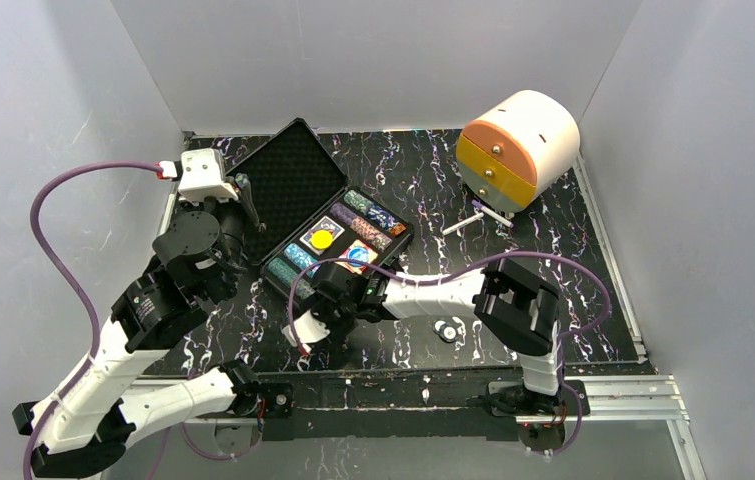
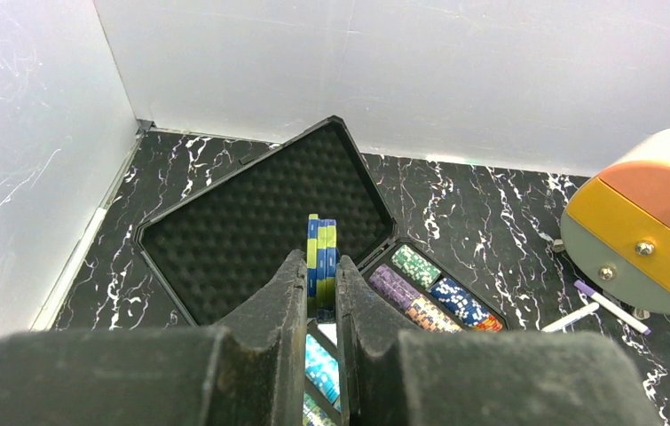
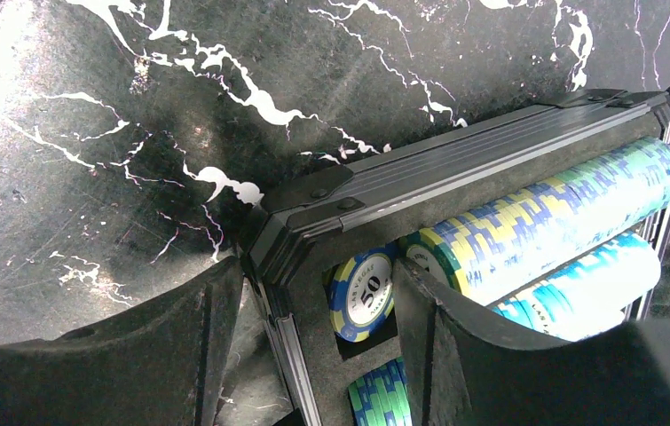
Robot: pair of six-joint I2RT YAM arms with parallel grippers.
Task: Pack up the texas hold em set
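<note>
Case [image 1: 288, 175]: open on table [image 1: 423, 170], left of centre; lid flat toward far-left corner, egg-crate foam bare; tray half toward middle, packed with chip rows [image 1: 373, 215] in green, purple, blue, teal; yellow button [image 1: 323, 239] lying near tray centre. Writing: "50" plain on blue-and-yellow chip [image 3: 362, 297] standing on edge in near corner slot; rim lettering "LAS VEGAS" just legible there, similar letters partly seen on pale teal row alongside; other print too small. Right claw [image 3: 318, 288]: open, astride near corner of tray, one finger outside over table, other inside over chip rows, tray wall and the "50" chip in gap; contact with wall not determinable. Left claw [image 2: 320, 271]: closed on stack [image 2: 320, 240] of blue-and-yellow chips held on edge, at left side of case, lid foam behind stack in wrist view. Loose buttons [image 1: 445, 329]: on table outside case, near right arm. Drawer box [image 1: 518, 145]: far right, upright, pens [image 1: 478, 218] just in front, well apart from case.
</note>
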